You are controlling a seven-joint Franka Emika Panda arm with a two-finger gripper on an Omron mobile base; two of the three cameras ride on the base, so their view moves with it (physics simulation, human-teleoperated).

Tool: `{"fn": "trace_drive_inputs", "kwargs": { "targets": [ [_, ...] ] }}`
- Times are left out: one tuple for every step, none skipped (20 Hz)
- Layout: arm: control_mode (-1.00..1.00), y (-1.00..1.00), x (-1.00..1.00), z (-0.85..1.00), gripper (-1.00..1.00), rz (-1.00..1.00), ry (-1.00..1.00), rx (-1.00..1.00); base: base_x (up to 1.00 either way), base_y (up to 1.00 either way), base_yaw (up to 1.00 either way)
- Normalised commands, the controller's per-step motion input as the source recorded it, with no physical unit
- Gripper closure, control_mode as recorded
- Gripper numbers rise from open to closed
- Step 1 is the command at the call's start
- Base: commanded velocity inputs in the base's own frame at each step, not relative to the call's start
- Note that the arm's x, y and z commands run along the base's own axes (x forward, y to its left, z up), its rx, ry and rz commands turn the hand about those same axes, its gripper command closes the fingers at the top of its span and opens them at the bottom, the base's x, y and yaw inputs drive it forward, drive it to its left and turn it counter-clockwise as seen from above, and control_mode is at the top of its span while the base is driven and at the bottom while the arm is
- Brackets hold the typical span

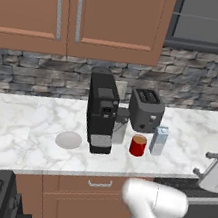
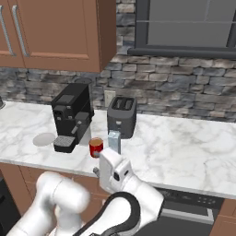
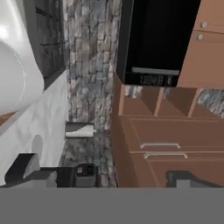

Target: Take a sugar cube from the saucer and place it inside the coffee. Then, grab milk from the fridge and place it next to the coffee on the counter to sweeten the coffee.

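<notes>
The red coffee cup (image 1: 137, 145) (image 2: 96, 147) stands on the white marble counter (image 1: 21, 126) in front of the toaster. The pale blue milk carton (image 1: 159, 140) (image 2: 114, 141) stands upright just right of the cup, a small gap apart. The round saucer (image 1: 68, 140) (image 2: 44, 139) lies left of the coffee machine and looks bare. The sugar cube is hidden and the fridge is out of view. My gripper (image 1: 206, 164) (image 3: 107, 175) hangs open and empty over the counter's front edge, right of the milk, pointing left along the counter.
A black coffee machine (image 1: 101, 112) (image 2: 71, 115) and a dark toaster (image 1: 145, 110) (image 2: 122, 116) stand against the stone wall. Wooden upper cabinets (image 1: 83, 10) hang above. A dark dishwasher front (image 2: 193, 207) sits under the counter at the right, and a window (image 2: 189, 23) is above.
</notes>
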Motion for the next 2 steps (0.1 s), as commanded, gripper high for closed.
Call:
{"fn": "trace_drive_inputs", "kwargs": {
  "targets": [
    [-1.00, 0.00, 0.00, 0.00, -1.00, 0.00, 0.00, 0.00, 0.00, 0.00, 0.00],
    [-1.00, 0.00, 0.00, 0.00, -1.00, 0.00, 0.00, 0.00, 0.00, 0.00, 0.00]
  ]
}}
